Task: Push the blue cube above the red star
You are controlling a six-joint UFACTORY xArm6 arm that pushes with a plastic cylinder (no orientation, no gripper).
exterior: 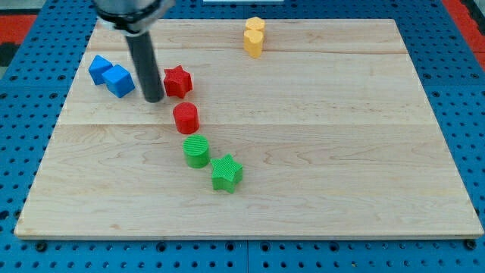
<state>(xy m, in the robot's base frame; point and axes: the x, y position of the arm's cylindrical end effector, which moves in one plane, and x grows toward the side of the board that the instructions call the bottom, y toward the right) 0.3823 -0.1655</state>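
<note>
The blue cube (119, 80) sits near the tabletop's (318, 136) left edge, touching a second blue block (99, 68) at its upper left. My tip (154, 98) stands between the cube and the red star (177, 81), just beside the star's left and a little apart from the cube, so I judge it poorly placed for a push toward the view's top and right. The tool is a bare rod; it grasps nothing. Above the star the wood lies open up to the top edge. A red cylinder (186, 118), green cylinder (197, 152) and green star (226, 173) trail downward; yellow blocks (254, 36) are well apart.
</note>
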